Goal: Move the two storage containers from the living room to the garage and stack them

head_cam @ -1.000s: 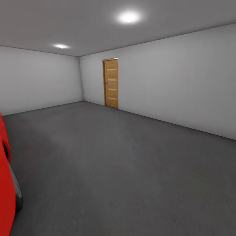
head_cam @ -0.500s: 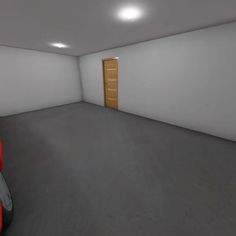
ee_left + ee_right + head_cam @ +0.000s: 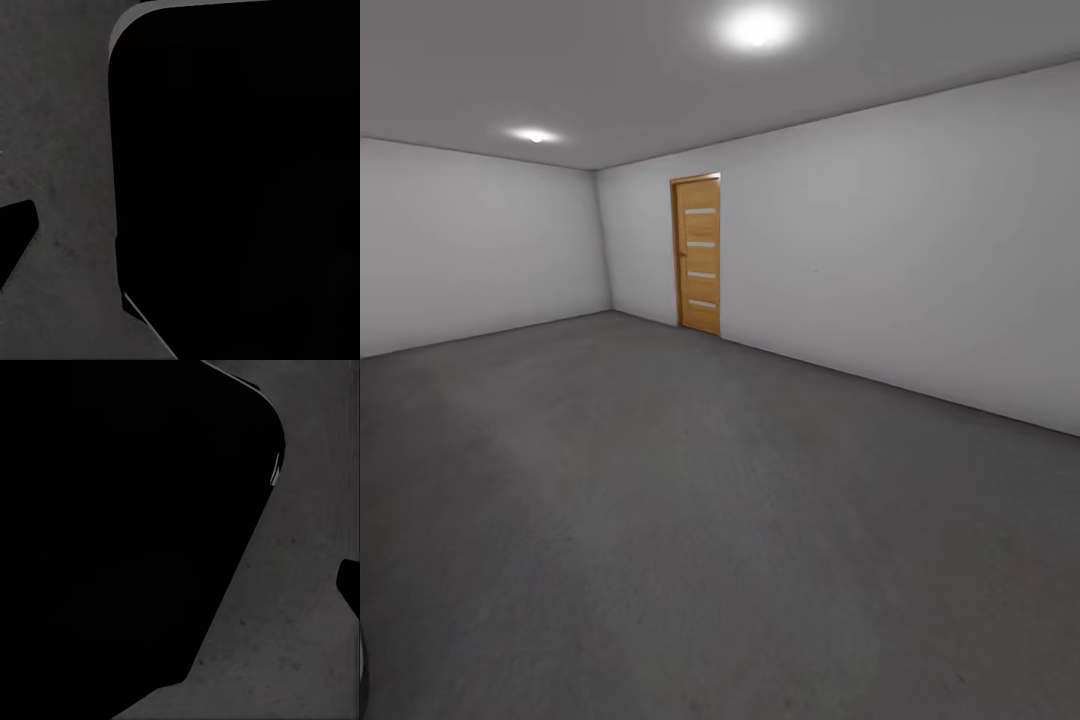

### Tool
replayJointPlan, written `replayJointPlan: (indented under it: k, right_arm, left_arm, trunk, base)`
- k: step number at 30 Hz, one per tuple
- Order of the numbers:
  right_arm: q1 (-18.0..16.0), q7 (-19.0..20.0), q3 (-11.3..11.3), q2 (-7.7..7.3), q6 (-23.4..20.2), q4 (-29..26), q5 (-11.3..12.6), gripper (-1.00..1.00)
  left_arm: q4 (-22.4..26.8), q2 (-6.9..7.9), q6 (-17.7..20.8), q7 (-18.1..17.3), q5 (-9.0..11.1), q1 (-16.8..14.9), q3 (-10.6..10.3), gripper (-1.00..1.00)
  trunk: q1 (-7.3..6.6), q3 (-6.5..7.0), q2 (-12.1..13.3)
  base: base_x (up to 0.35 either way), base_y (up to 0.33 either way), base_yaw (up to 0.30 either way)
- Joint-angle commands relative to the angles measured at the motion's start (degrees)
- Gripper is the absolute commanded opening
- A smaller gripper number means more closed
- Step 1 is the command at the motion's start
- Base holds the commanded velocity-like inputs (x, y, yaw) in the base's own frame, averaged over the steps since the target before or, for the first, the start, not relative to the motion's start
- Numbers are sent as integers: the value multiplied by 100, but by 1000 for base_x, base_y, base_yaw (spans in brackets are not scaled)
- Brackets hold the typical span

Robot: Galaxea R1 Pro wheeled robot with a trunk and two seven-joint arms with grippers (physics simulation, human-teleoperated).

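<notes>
I am in the garage, with pale grey walls (image 3: 900,250) and a dark grey concrete floor (image 3: 720,520) spreading ahead in the head view. The two storage containers are out of view, and so is the living room. The left wrist view looks down on the speckled floor (image 3: 60,150) beside a large black body (image 3: 240,180). In the right wrist view there is floor (image 3: 300,607) next to a similar black mass (image 3: 120,525). A small dark tip sits at the edge of each wrist view, too little to read a gripper from.
A wooden plank door (image 3: 698,254) stands shut in the far wall near the back left corner. Two ceiling lights (image 3: 756,28) glow overhead. Open concrete runs from me to the walls ahead.
The whole head view has shifted, so the camera moved. The red car at the left edge has slid out of the picture, all but a sliver of its wheel.
</notes>
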State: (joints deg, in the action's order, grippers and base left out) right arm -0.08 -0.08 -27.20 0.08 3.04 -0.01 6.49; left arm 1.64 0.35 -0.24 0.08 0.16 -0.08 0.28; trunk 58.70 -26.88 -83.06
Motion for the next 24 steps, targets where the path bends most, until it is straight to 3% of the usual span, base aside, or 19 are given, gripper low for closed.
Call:
replayJointPlan:
  k: [1,24]
  right_arm:
    - [-1,-1,-48,0,16,1,61,100]
    - [-1,-1,-48,0,20,1,55,100]
  left_arm:
    - [3,0,-3,1,2,-1,2,100]
    - [3,0,-3,0,2,-1,2,100]
  trunk:
    - [3,-5,-2]
    - [3,-5,-2]
  base:
    - [316,0,0]
    - [317,0,0]
